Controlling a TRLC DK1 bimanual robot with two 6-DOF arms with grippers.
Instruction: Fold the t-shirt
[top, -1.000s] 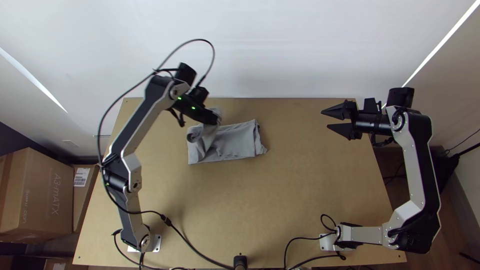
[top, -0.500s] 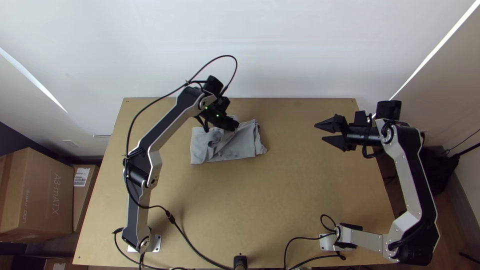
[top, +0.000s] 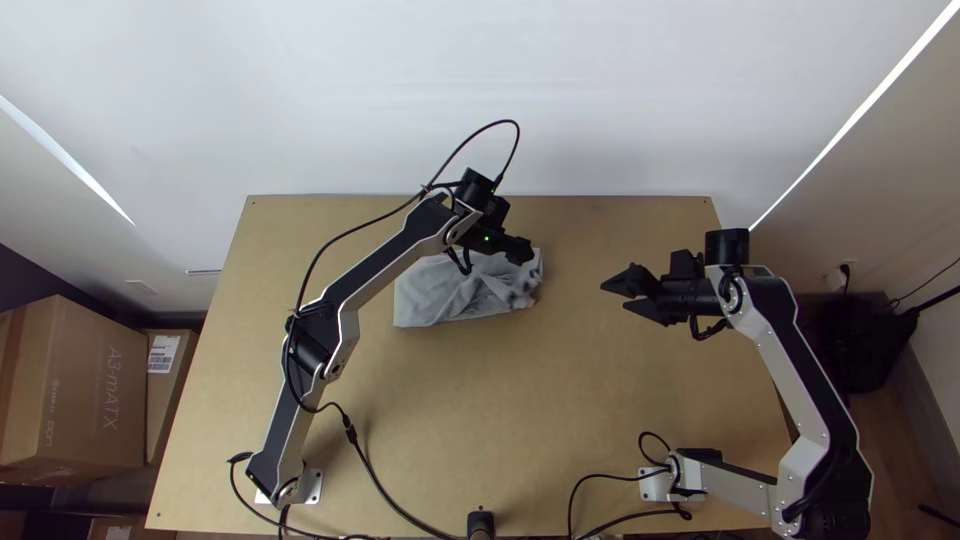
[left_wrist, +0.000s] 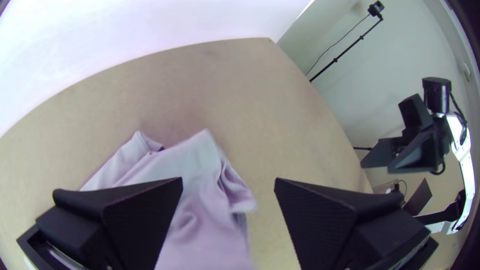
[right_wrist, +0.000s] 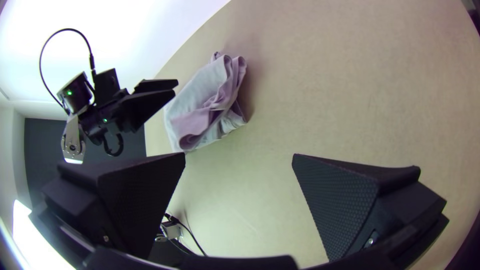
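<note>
**Caught the t-shirt (top: 430, 297) lying loosely folded under the wide-set left gripper (top: 522, 252)**

Went straight to the cloth: found it toward the far side of the table (top: 470, 400), left of the middle, light grey, gathered into a low, roughly oblong bundle. Saw a smoother stretch at its left end, then creases running across, then bunched, layered folds at the right end. Got those layers again in the right wrist view, with a flap turned over near one corner.

Moved up to the left gripper: hung over the bundle's far right part, two fingers (left_wrist: 320, 215) well apart, nothing pinched between them. Could not tell contact with the cloth from hovering just over it.

Swung across to the right gripper (top: 613, 297): sat well apart from the bundle, over the right part of the table, aimed toward the cloth, likewise spread and holding nothing.

And outward again: followed the left arm (top: 385, 265) back to the near left and the right arm (top: 798, 375) back to the near right. Spotted black cables (top: 378, 487) by the near edge, cardboard boxes (top: 80, 385) beyond the left edge and a white wall (top: 480, 90) behind it all.
</note>
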